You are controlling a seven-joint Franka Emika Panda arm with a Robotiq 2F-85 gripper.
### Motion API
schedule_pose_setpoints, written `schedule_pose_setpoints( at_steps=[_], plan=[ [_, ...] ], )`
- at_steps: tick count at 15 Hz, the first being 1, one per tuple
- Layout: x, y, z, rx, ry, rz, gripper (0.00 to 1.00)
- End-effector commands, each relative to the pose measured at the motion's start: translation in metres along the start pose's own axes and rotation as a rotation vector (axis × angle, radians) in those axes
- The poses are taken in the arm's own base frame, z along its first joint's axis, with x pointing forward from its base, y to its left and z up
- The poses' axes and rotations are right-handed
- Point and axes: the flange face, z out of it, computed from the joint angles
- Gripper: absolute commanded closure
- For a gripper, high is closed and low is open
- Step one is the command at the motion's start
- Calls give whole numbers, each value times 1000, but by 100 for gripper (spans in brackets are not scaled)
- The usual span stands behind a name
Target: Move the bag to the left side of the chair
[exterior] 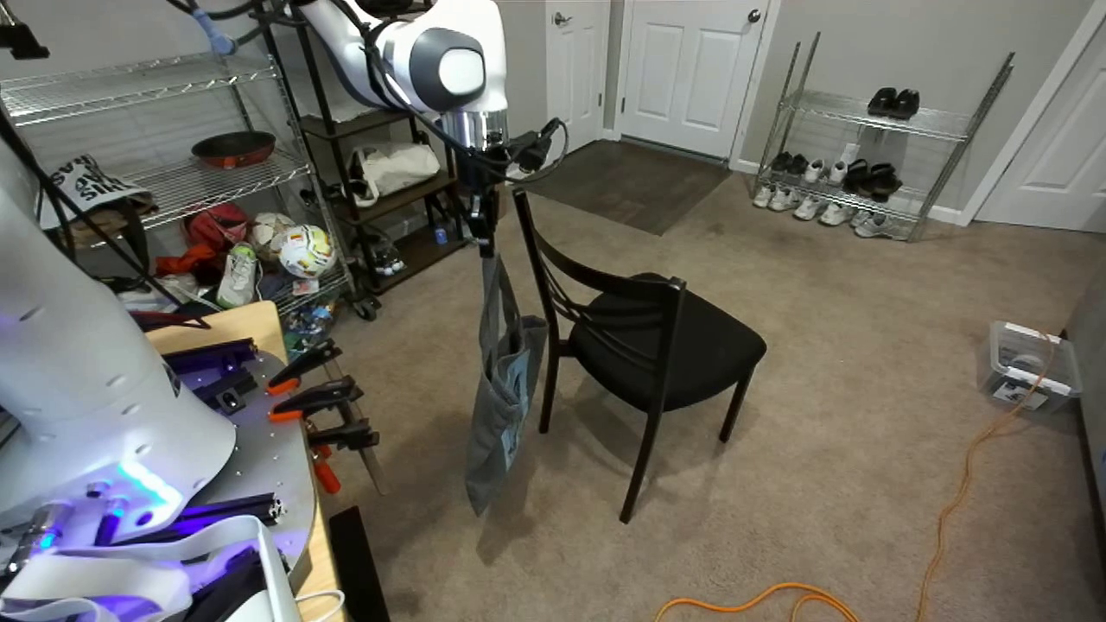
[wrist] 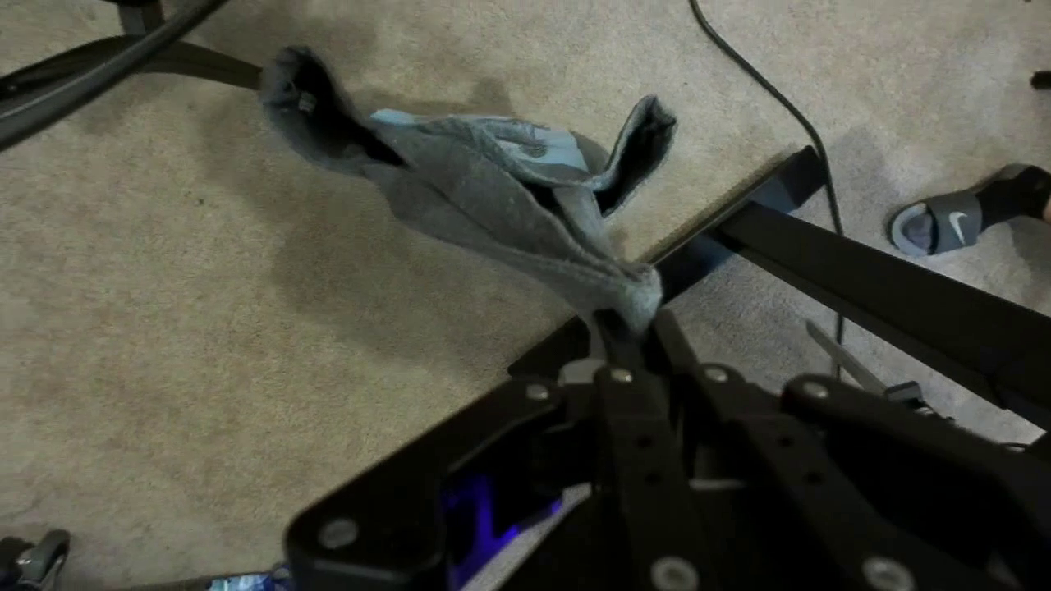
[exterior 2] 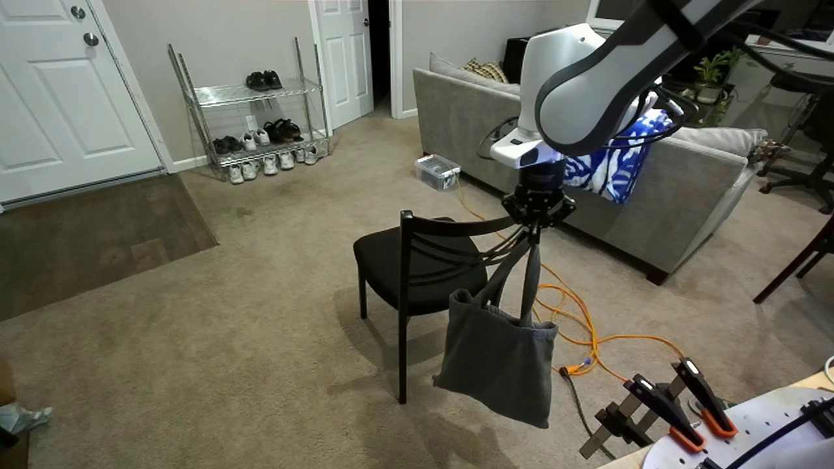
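Note:
The bag, a flat grey-blue tote, hangs by its long handles from my gripper. It also hangs in another exterior view, its plain grey side showing. My gripper is shut on the handles, seen in the wrist view with the bag dangling beyond the fingertips. The bag appears off the floor, with its shadow beside it. The black chair stands upright, its backrest towards the robot. The bag hangs next to the backrest, on the robot's side. The chair is partly covered by the bag and gripper there.
Clamps stick out from the robot's table edge. A wire rack and a dark shelf stand beside the arm. An orange cord lies on the carpet. A grey sofa stands beyond the arm.

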Motion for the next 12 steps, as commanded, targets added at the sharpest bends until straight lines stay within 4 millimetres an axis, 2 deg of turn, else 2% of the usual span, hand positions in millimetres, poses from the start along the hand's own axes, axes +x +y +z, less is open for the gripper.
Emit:
schedule_pose_setpoints(
  at_steps=[1,6,12],
  plan=[
    [13,16,-13,-97,-20,-2,98],
    [20,53,-19,-167,-32,-13,98],
    [20,101,-33,-220,-38,19,98]
  ],
)
